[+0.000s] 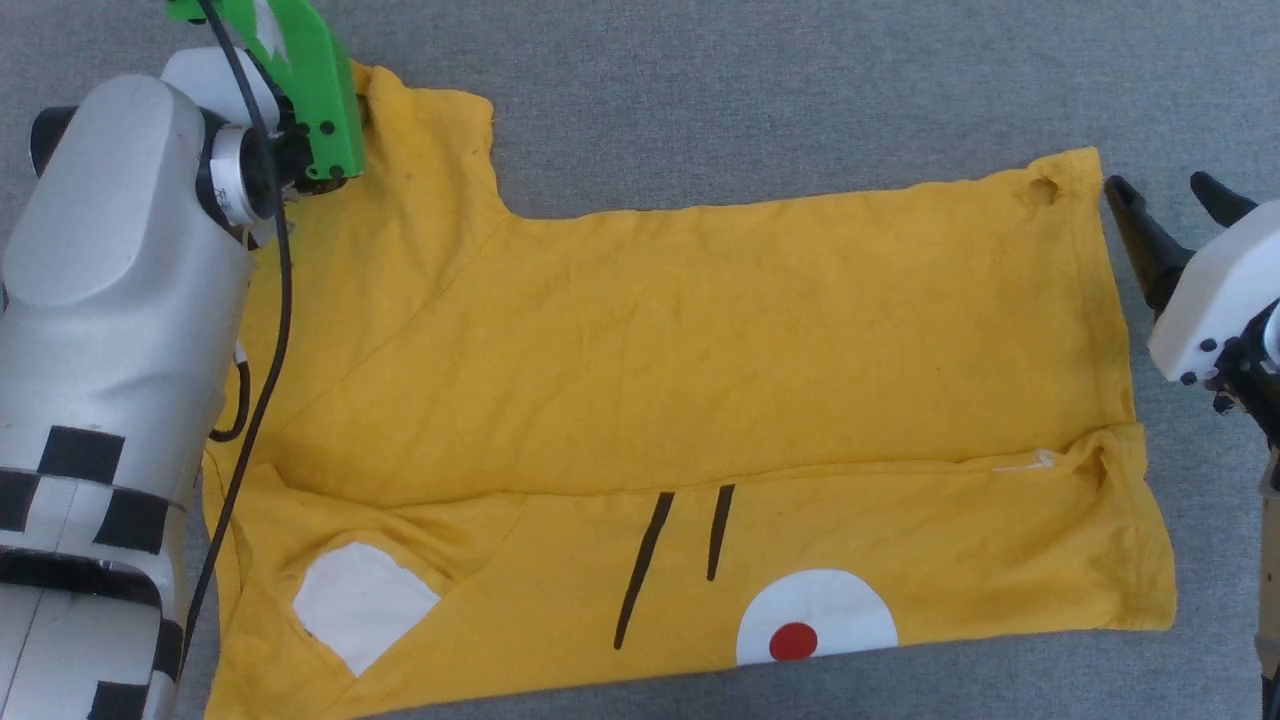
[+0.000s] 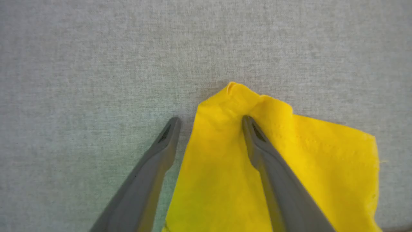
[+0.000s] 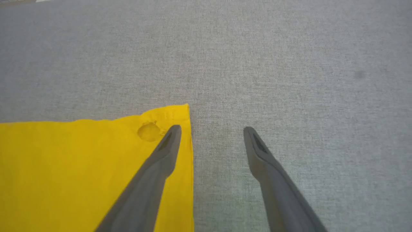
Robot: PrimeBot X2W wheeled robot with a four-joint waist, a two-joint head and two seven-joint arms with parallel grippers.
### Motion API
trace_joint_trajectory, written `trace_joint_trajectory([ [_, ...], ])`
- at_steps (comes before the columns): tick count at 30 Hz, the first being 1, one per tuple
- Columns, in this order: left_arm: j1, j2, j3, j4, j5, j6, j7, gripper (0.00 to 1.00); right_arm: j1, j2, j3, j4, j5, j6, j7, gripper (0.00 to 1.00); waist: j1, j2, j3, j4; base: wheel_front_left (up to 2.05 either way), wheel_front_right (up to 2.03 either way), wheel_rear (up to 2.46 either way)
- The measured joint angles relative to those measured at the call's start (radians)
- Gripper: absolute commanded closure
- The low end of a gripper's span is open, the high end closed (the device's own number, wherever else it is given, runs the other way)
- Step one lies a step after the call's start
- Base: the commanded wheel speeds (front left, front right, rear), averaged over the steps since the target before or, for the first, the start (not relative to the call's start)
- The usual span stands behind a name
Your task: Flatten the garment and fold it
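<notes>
Hovering wide open and empty, right end effector [image 3: 212, 129] is beside the half-folded T-shirt [image 1: 700, 320], while left end effector is down at one corner of it, starting to close; the next fold probably needs fresh grips.

Mustard-yellow garment [image 1: 700, 330] with white patches, red dot, black strokes

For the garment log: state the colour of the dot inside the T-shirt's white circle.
Red dot in the white circle on the yellow T-shirt; best in the head view.

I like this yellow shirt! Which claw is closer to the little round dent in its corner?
Right. The right gripper is just beside the dent; the left gripper is at the far end of the shirt.
</notes>
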Motion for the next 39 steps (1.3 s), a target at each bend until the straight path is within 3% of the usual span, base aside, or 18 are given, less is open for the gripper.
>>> trace_joint_trajectory([
  [2, 0.005, 0.001, 0.012, -0.014, -0.009, 0.003, -0.016, 1.0, 0.0, -0.003, -0.004, -0.008, 0.0, 0.0, 0.003, 0.0, 0.0, 0.0, 0.002, 0.002, 0.0, 0.0, 0.0],
  [7, 0.058, -0.012, 0.081, -0.052, -0.075, -0.008, -0.149, 1.0, 0.0, -0.01, -0.009, -0.023, 0.001, 0.0, 0.006, 0.0, 0.0001, 0.0, -0.011, 0.013, 0.0, 0.0, 0.0],
  [10, 0.103, -0.025, 0.114, -0.086, -0.119, -0.042, -0.215, 1.0, 0.0, -0.022, -0.002, -0.033, 0.001, 0.0, 0.015, 0.0, 0.0001, -0.0001, -0.032, 0.019, 0.0, 0.0, 0.0],
  [14, 0.142, -0.022, 0.151, -0.159, -0.146, -0.067, -0.281, 1.0, -0.004, -0.059, 0.041, -0.022, 0.0, 0.0, 0.108, 0.0, 0.0, 0.0, -0.062, 0.033, 0.0, 0.0, 0.0],
  [20, 0.188, -0.003, 0.169, -0.301, -0.166, -0.062, -0.299, 1.0, -0.091, -0.138, 0.121, 0.016, -0.048, 0.0, 0.272, 0.0, 0.0, 0.0, -0.076, 0.069, 0.0, 0.0, 0.0],
  [31, 0.268, 0.007, 0.165, -0.474, -0.172, -0.02, -0.266, 1.0, -0.15, -0.207, 0.246, 0.106, -0.073, 0.0, 0.441, 0.0, -0.0001, 0.0, -0.022, 0.128, 0.0, 0.0, 0.0],
  [32, 0.272, 0.009, 0.165, -0.478, -0.172, -0.018, -0.265, 1.0, -0.153, -0.209, 0.243, 0.106, -0.067, 0.0, 0.45, 0.3, 0.0, -0.0001, -0.019, 0.13, 0.0, 0.0, 0.0],
  [33, 0.276, 0.011, 0.166, -0.482, -0.173, -0.016, -0.265, 1.0, -0.155, -0.209, 0.24, 0.105, -0.063, 0.0, 0.455, 1.0, 0.0, 0.0, -0.018, 0.132, 0.0, 0.0, 0.0],
  [39, 0.308, 0.023, 0.182, -0.514, -0.179, -0.015, -0.285, 1.0, -0.156, -0.175, 0.193, 0.108, -0.058, 0.0, 0.363, 1.0, 0.0, 0.0, -0.045, 0.129, 0.0, 0.0, 0.0],
])
